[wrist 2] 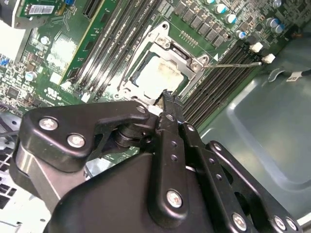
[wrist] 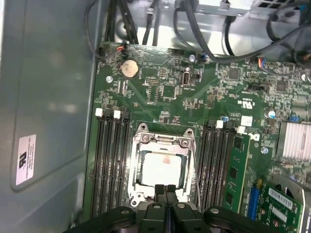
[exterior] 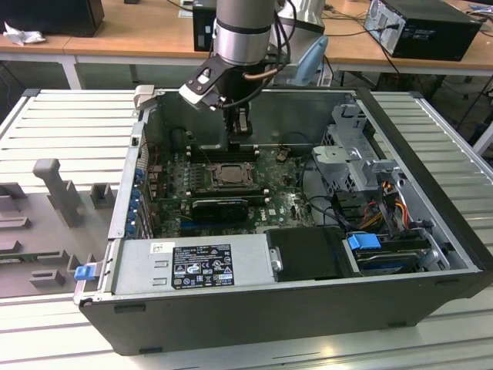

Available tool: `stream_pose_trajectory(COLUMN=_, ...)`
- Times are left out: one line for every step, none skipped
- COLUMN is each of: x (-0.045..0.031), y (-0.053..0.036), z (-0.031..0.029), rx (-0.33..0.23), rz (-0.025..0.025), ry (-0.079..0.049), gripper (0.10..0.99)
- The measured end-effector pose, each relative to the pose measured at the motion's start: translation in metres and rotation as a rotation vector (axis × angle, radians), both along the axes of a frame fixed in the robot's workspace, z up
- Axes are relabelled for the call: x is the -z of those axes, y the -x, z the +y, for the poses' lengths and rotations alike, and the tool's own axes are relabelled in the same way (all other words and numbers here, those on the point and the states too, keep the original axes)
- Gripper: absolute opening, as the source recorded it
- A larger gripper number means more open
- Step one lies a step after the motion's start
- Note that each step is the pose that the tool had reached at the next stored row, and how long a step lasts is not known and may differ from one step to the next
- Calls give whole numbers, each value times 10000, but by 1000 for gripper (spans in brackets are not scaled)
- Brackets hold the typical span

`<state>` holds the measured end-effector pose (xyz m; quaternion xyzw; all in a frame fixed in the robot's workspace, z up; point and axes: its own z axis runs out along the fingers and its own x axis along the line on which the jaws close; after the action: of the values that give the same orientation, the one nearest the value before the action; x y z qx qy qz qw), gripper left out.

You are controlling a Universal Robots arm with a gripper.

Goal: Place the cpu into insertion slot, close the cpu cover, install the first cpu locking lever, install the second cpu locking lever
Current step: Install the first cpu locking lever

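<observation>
Lying flat, face up in the black-framed insertion slot (exterior: 214,182), the smooth pale square cpu (wrist: 163,167) shows through the shiny metal cpu cover (wrist: 164,141). The black gripper (wrist: 165,189) hangs just above, jaws squeezed together, empty.

In the exterior view we see an open computer case (exterior: 308,316) on the table (exterior: 46,131). Its grey labelled box (exterior: 192,266) lies at six o'clock from the green circuit board (exterior: 289,204), with cables (exterior: 389,202) at three o'clock.
</observation>
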<state>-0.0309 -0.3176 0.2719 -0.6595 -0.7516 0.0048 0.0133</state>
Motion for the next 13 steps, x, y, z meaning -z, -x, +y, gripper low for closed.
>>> stream_pose_trajectory(x=0, y=0, z=0, rx=-278, rz=0, ry=0, gripper=106)
stream_pose_trajectory(x=1, y=0, z=0, rx=-445, rz=0, ry=0, gripper=106)
stream_pose_trajectory(x=1, y=0, z=0, rx=-713, rz=0, ry=1, gripper=106)
stream_pose_trajectory(x=1, y=0, z=0, rx=-915, rz=0, ry=3, gripper=106)
stream_pose_trajectory(x=1, y=0, z=0, rx=-1169, rz=0, ry=5, gripper=106)
stream_pose_trajectory(x=1, y=0, z=0, rx=-1400, rz=0, ry=12, gripper=106)
stream_pose_trajectory(x=1, y=0, z=0, rx=-1556, rz=1, ry=18, gripper=106)
stream_pose_trajectory(x=1, y=0, z=0, rx=-1647, rz=0, ry=23, gripper=106)
stream_pose_trajectory(x=1, y=0, z=0, rx=-1793, rz=1, ry=32, gripper=106)
stream_pose_trajectory(x=1, y=0, z=0, rx=-1906, rz=2, ry=38, gripper=106)
stream_pose_trajectory(x=1, y=0, z=0, rx=-2073, rz=2, ry=47, gripper=106)
stream_pose_trajectory(x=1, y=0, z=0, rx=-2178, rz=3, ry=53, gripper=106)
stream_pose_trajectory(x=1, y=0, z=0, rx=-2283, rz=3, ry=61, gripper=106)
